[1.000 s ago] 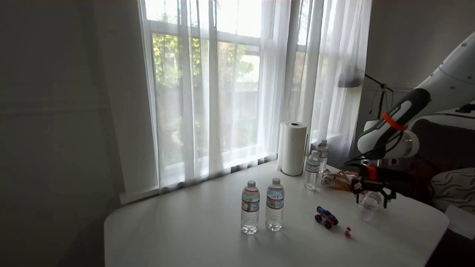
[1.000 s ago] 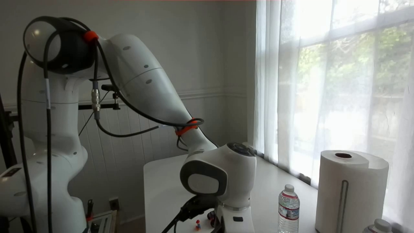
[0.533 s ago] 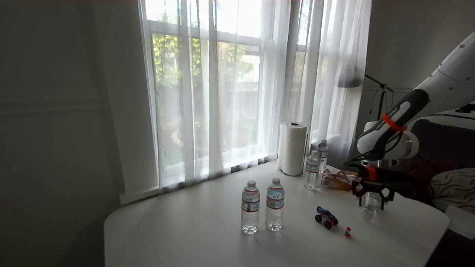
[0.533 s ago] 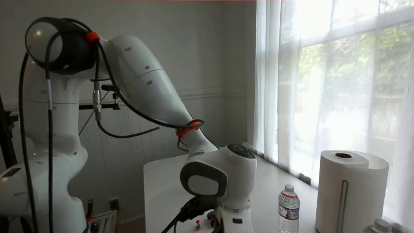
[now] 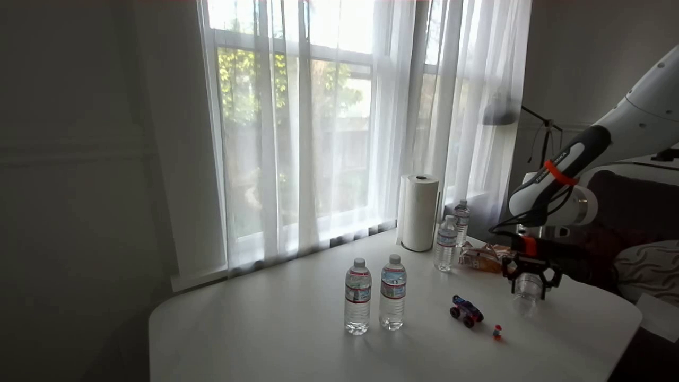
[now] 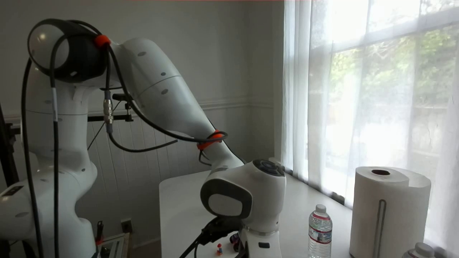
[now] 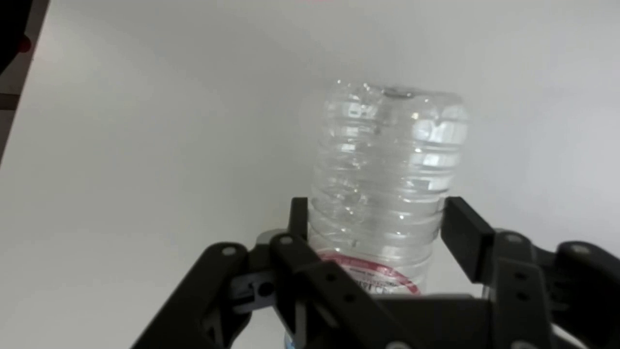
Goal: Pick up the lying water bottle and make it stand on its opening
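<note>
Gripping the clear water bottle (image 7: 387,155) from both sides, the claw (image 7: 377,215) has a black pad touching each flank of the ribbed plastic in the wrist view. The bottle's base end points away from the claw, red printing shows nearer to it, and the neck is hidden behind the black linkage. In an exterior view the claw points down at the white surface (image 5: 254,329), with the bottle between and below its fingers, faint against the white; I cannot tell whether its lower end touches the surface.

Near them, a toy truck (image 5: 467,311) stands on its wheels, a small figure (image 5: 497,332) with a red top just beside it. Farther back, a crinkled orange-brown package (image 5: 482,258) lies next to two labelled bottles (image 5: 446,246), both upright, with a paper-towel roll (image 5: 419,212) standing just beside those. Well apart from the claw, two capped bottles (image 5: 358,289) stand side by side with a gap between them.

Sheer curtains (image 5: 310,175) hang before a bright window (image 5: 345,79), and a desk lamp (image 5: 500,114) shows by them. In an exterior view the white arm (image 6: 168,96) slopes down over the surface.
</note>
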Controlling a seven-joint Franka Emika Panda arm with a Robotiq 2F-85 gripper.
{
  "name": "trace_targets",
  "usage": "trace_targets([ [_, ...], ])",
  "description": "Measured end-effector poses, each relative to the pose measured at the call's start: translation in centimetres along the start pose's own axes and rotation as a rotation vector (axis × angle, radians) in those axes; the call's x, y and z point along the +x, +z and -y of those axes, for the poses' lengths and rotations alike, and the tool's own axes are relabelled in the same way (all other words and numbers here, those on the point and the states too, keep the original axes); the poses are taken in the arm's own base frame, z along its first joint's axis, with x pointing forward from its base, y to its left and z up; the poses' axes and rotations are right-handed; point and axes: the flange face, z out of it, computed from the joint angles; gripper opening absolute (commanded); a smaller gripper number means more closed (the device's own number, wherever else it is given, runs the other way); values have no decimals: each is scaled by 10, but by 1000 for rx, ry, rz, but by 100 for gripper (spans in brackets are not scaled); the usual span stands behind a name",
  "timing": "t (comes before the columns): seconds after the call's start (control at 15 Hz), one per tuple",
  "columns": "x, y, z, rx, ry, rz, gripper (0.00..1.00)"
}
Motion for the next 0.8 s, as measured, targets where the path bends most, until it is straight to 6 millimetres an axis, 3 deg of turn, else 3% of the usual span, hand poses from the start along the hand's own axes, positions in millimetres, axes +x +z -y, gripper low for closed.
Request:
trace_targets([
  [0.13,2,-1,-2,17,0,22,60],
  [0.8,24,-26,-21,107,-13,199,62],
])
